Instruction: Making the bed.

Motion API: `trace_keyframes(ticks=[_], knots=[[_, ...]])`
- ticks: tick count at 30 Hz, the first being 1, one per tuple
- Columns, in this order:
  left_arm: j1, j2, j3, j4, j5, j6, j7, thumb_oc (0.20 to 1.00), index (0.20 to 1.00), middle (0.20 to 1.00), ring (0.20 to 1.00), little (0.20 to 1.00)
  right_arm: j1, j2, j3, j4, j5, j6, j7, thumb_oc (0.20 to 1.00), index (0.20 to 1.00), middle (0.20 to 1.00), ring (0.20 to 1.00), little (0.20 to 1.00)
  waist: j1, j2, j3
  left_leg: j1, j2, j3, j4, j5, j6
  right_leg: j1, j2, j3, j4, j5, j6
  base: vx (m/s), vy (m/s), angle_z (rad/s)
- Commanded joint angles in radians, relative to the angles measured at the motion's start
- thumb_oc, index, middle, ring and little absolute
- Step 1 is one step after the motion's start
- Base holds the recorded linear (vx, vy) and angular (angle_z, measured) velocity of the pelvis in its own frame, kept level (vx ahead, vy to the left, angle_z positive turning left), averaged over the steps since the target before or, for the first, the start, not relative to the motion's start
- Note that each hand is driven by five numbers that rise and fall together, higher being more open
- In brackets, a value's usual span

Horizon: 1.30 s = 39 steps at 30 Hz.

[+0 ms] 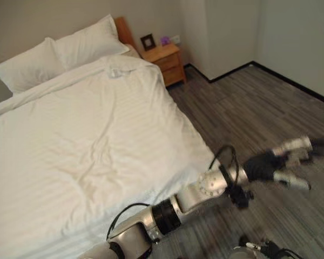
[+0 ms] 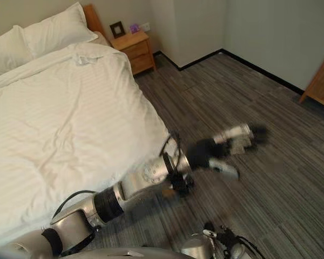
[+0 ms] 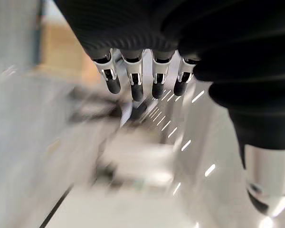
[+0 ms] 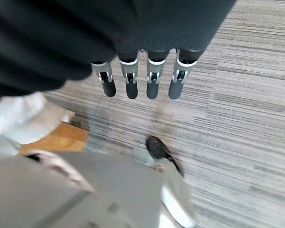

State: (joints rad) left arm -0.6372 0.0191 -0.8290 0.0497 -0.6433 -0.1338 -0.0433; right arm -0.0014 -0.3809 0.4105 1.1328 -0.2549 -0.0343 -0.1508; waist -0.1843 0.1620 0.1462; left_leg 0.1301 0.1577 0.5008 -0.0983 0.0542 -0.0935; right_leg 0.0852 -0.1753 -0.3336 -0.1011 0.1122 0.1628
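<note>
Reaching out over the grey striped floor (image 1: 270, 108), the left arm stretches away from the foot corner of the bed (image 1: 70, 162), and the left hand (image 1: 291, 162) hangs in the air well clear of the mattress edge. Its fingers (image 3: 133, 83) are straight and spread in a loose row, thumb apart, with nothing between them. The right hand (image 4: 142, 52) shows from its own wrist camera, low above the floor, fingers (image 4: 153, 78) likewise straight and holding nothing.

Just beside the left arm lies the near corner of the white duvet (image 1: 97, 129). It covers the bed from foot to head, with a few soft creases about the middle and its side edge hanging down toward the floor. Further up, the top edge of the duvet is folded back in a band below two white pillows (image 1: 59, 54), which lean side by side against the wooden headboard (image 1: 124, 31).

Beyond the bed's far corner stands a small wooden nightstand (image 1: 166, 62) with drawers, against the wall. On it sit a dark picture frame (image 1: 148, 41) and a small purple thing (image 1: 165, 40) just beside it. Another piece of wooden furniture (image 2: 321, 81) stands across the room.
</note>
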Motion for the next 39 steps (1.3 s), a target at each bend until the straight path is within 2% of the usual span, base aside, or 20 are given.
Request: trace_keyframes(ticks=[1, 3, 4, 5, 11, 12, 13, 14, 15, 16, 17, 18, 19, 20, 21, 22, 25, 28, 34, 39], knots=[[-0.081, 0.02, 0.064, 0.135, 0.289, -0.059, 0.203, 1.0, 1.0, 1.0, 1.0, 1.0, -0.016, 0.033, 0.014, -0.024, 0.076, -0.031, -0.04, 1.0, 1.0, 1.0, 1.0, 1.0, 0.042, -0.029, -0.032, -0.007, 0.058, -0.097, 0.011, 0.017, -0.024, 0.067, 0.002, -0.022, 0.014, -0.117, -0.016, 0.01, -0.023, 0.12], [-0.06, 0.105, 0.135, 0.159, 0.445, -0.048, 0.263, 1.0, 1.0, 1.0, 1.0, 1.0, -0.031, 0.011, -0.005, -0.077, 0.088, -0.044, -0.071, 1.0, 1.0, 1.0, 1.0, 1.0, 0.06, -0.043, -0.033, -0.013, 0.055, -0.106, 0.011, 0.017, -0.023, 0.068, 0.001, -0.031, 0.014, -0.112, -0.015, 0.0, -0.001, 0.1], [0.018, 0.204, 0.222, 0.138, 0.52, -0.044, 0.279, 1.0, 1.0, 1.0, 1.0, 1.0, -0.059, -0.032, -0.032, -0.151, 0.071, -0.052, -0.099, 1.0, 1.0, 1.0, 1.0, 1.0, 0.092, -0.057, -0.034, -0.018, 0.052, -0.115, 0.011, 0.016, -0.022, 0.07, -0.002, -0.042, 0.014, -0.106, -0.013, 0.0, 0.019, 0.1], [0.021, 0.206, 0.223, 0.135, 0.52, -0.042, 0.279, 1.0, 1.0, 1.0, 1.0, 1.0, -0.058, -0.032, -0.031, -0.153, 0.071, -0.051, -0.099, 1.0, 1.0, 1.0, 1.0, 1.0, 0.09, -0.057, -0.035, -0.018, 0.051, -0.116, 0.011, 0.016, -0.022, 0.071, -0.002, -0.043, 0.014, -0.106, -0.013, 0.01, 0.029, 0.15], [0.388, 0.412, 0.575, 0.094, 0.63, -0.058, 0.26, 1.0, 1.0, 1.0, 1.0, 1.0, -0.088, -0.287, -0.19, -0.493, 0.05, -0.07, -0.053, 1.0, 1.0, 1.0, 1.0, 1.0, 0.178, -0.103, -0.05, -0.049, 0.036, -0.159, 0.011, 0.011, -0.02, 0.079, -0.014, -0.09, 0.014, -0.095, -0.009, 0.03, 0.057, 0.21], [0.449, 0.429, 0.631, 0.093, 0.631, -0.058, 0.255, 1.0, 1.0, 1.0, 1.0, 1.0, -0.084, -0.314, -0.212, -0.545, 0.051, -0.077, -0.039, 0.746, 0.746, 0.746, 0.746, 0.746, 0.193, -0.112, -0.052, -0.057, 0.034, -0.17, 0.011, 0.01, -0.019, 0.08, -0.016, -0.1, 0.014, -0.095, -0.008, 0.04, 0.057, 0.39], [0.505, 0.433, 0.676, 0.093, 0.619, -0.058, 0.253, 1.0, 1.0, 1.0, 1.0, 1.0, -0.075, -0.327, -0.232, -0.582, 0.057, -0.08, -0.031, 0.2, 0.2, 0.2, 0.2, 0.2, 0.206, -0.12, -0.055, -0.064, 0.03, -0.181, 0.011, 0.01, -0.017, 0.083, -0.018, -0.112, 0.014, -0.094, -0.009, 0.03, 0.04, 0.4], [0.509, 0.433, 0.677, 0.09, 0.618, -0.057, 0.252, 1.0, 1.0, 1.0, 1.0, 1.0, -0.073, -0.327, -0.232, -0.584, 0.057, -0.079, -0.03, 0.2, 0.2, 0.2, 0.2, 0.2, 0.203, -0.12, -0.058, -0.065, 0.03, -0.182, 0.011, 0.011, -0.017, 0.083, -0.019, -0.114, 0.014, -0.095, -0.008, 0.05, 0.038, 0.41], [0.59, 0.475, 0.748, 0.128, 0.597, -0.055, 0.233, 1.0, 1.0, 1.0, 1.0, 1.0, -0.077, -0.435, -0.324, -0.572, 0.177, -0.09, 0.035, 0.2, 0.2, 0.2, 0.2, 0.2, 0.231, -0.145, -0.066, -0.077, 0.025, -0.202, 0.011, 0.011, -0.016, 0.09, -0.02, -0.135, 0.014, -0.097, -0.009, 0.12, 0.013, 0.39], [0.643, 0.482, 0.8, 0.147, 0.581, -0.057, 0.212, 1.0, 1.0, 1.0, 1.0, 1.0, -0.082, -0.424, -0.336, -0.608, 0.222, -0.094, 0.058, 0.2, 0.2, 0.2, 0.2, 0.2, 0.253, -0.154, -0.068, -0.075, 0.025, -0.224, 0.011, -0.008, -0.024, 0.103, -0.016, -0.133, 0.014, -0.113, -0.002, 0.05, 0.032, 0.37], [0.684, 0.494, 0.823, 0.127, 0.567, -0.066, 0.223, 1.0, 1.0, 1.0, 1.0, 1.0, -0.045, -0.415, -0.392, -0.656, 0.498, -0.184, 0.206, 0.2, 0.2, 0.2, 0.2, 0.2, 0.267, -0.165, -0.062, -0.088, 0.018, -0.226, 0.011, 0.013, -0.013, 0.101, -0.022, -0.16, 0.014, -0.098, -0.009, 0.04, 0.032, 0.54], [0.726, 0.473, 0.842, 0.129, 0.563, -0.056, 0.181, 1.0, 1.0, 1.0, 1.0, 1.0, -0.154, -0.42, -0.363, -0.699, 0.553, -0.194, 0.155, 0.2, 0.2, 0.2, 0.2, 0.2, 0.293, -0.175, -0.068, -0.097, 0.013, -0.239, 0.011, 0.013, -0.011, 0.103, -0.024, -0.173, 0.014, -0.1, -0.008, 0.05, 0.034, 0.53], [0.756, 0.459, 0.858, 0.146, 0.545, -0.067, 0.185, 1.0, 1.0, 1.0, 1.0, 1.0, -0.214, -0.389, -0.404, -0.763, 0.629, -0.181, 0.134, 0.2, 0.2, 0.2, 0.2, 0.2, 0.317, -0.185, -0.073, -0.094, 0.011, -0.26, 0.011, -0.01, -0.021, 0.117, -0.022, -0.17, 0.014, -0.119, 0.0, 0.13, 0.041, 0.52], [0.752, 0.45, 0.875, 0.168, 0.539, -0.066, 0.184, 1.0, 1.0, 1.0, 1.0, 1.0, -0.131, -0.37, -0.382, -0.695, 0.504, -0.17, 0.131, 0.2, 0.2, 0.2, 0.2, 0.2, 0.319, -0.188, -0.067, -0.097, 0.008, -0.262, 0.011, -0.01, -0.02, 0.118, -0.023, -0.176, 0.014, -0.117, 0.001, 0.11, 0.058, 0.36], [0.753, 0.449, 0.86, 0.207, 0.532, -0.069, 0.204, 1.0, 1.0, 1.0, 1.0, 1.0, -0.135, -0.273, -0.344, -0.636, 0.538, -0.155, 0.121, 0.2, 0.2, 0.2, 0.2, 0.2, 0.331, -0.19, -0.064, -0.097, 0.004, -0.266, 0.011, -0.014, -0.017, 0.123, -0.025, -0.185, 0.014, -0.118, 0.001, 0.04, 0.099, 0.27], [0.753, 0.438, 0.85, 0.222, 0.536, -0.06, 0.214, 1.0, 1.0, 1.0, 1.0, 1.0, -0.181, -0.252, -0.316, -0.672, 0.555, -0.215, 0.182, 0.2, 0.2, 0.2, 0.2, 0.2, 0.355, -0.189, -0.063, -0.101, -0.002, -0.275, 0.011, -0.016, -0.01, 0.128, -0.03, -0.199, 0.014, -0.117, 0.001, 0.04, 0.1, 0.36], [0.785, 0.42, 0.859, 0.231, 0.513, -0.051, 0.169, 1.0, 1.0, 1.0, 1.0, 1.0, -0.332, -0.117, -0.325, -0.463, 0.672, -0.218, 0.149, 0.2, 0.2, 0.2, 0.2, 0.2, 0.442, -0.206, -0.044, -0.135, -0.023, -0.332, 0.011, -0.008, -0.001, 0.145, -0.033, -0.25, 0.014, -0.128, 0.0, 0.03, 0.048, 0.46], [0.796, 0.407, 0.853, 0.287, 0.456, -0.056, 0.163, 1.0, 1.0, 1.0, 1.0, 1.0, -0.361, -0.053, -0.314, -0.493, 0.83, -0.221, 0.158, 0.2, 0.2, 0.2, 0.2, 0.2, 0.486, -0.226, -0.016, -0.175, -0.028, -0.355, 0.011, 0.003, -0.001, 0.13, -0.027, -0.272, 0.014, -0.128, 0.001, 0.0, 0.019, 0.85], [0.831, 0.386, 0.866, 0.288, 0.431, -0.066, 0.187, 1.0, 1.0, 1.0, 1.0, 1.0, -0.29, 0.011, -0.279, -0.836, 0.928, -0.249, 0.16, 0.2, 0.2, 0.2, 0.2, 0.2, 0.505, -0.24, 0.039, -0.252, -0.037, -0.392, 0.011, 0.019, 0.0, 0.087, -0.027, -0.298, 0.014, -0.12, 0.006, -0.02, 0.055, 0.21], [0.843, 0.353, 0.866, 0.255, 0.401, -0.082, 0.208, 1.0, 1.0, 1.0, 1.0, 1.0, -0.069, 0.061, -0.279, -1.256, 1.075, -0.281, 0.278, 0.2, 0.2, 0.2, 0.2, 0.2, 0.466, -0.218, 0.113, -0.342, -0.053, -0.416, 0.011, 0.036, 0.003, 0.022, -0.044, -0.311, 0.014, -0.101, 0.012, -0.04, 0.079, 0.21]])
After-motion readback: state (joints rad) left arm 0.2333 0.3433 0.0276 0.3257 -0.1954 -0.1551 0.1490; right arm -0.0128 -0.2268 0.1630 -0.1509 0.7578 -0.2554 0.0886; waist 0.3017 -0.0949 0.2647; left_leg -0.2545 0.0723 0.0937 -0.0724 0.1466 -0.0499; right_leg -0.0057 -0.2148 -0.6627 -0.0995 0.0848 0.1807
